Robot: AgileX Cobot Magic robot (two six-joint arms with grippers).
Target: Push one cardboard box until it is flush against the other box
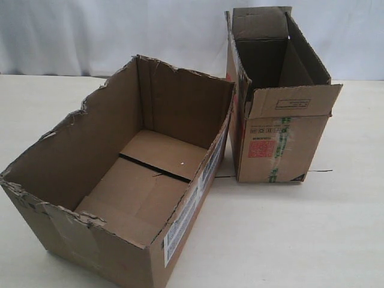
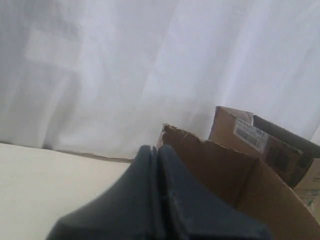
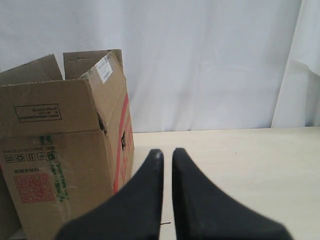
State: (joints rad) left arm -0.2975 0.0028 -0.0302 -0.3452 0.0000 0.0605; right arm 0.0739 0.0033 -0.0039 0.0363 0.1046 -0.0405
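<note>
Our left gripper (image 2: 156, 149) has its two dark fingers pressed tight together, with nothing between them. Just past its tips rises the ragged torn rim of the cardboard box (image 2: 215, 170). We cannot tell whether the fingers touch that wall. Beyond the rim we see a flap of the other box (image 2: 230, 125), and behind both hangs the white curtain (image 2: 100, 75).

Our right gripper (image 3: 167, 152) is barely parted. A thin slit of worktop shows between its fingers, and it holds nothing. It hangs over the bare cream worktop (image 3: 240, 170), with the other box (image 3: 60, 165) just beside it and apart from the fingers. That box turns its front face, with the red square label (image 3: 30, 187), toward the camera.

Neither gripper appears in the exterior view. There the cardboard box (image 1: 150, 198) sits open and empty toward the worktop's near left corner, turned at an angle to the edges. A white label (image 1: 180, 225) runs along its right side.

The other box (image 1: 282, 144) stands upright nearer the far edge, right of the middle, with its top flaps open. Green-printed tape (image 1: 281, 150) runs down its front beside the red label.

The wide box's far right corner comes close against the narrower box's left side. Toward the front a wedge of bare worktop (image 1: 225, 168) shows between them, so the two sides are not flush.
</note>
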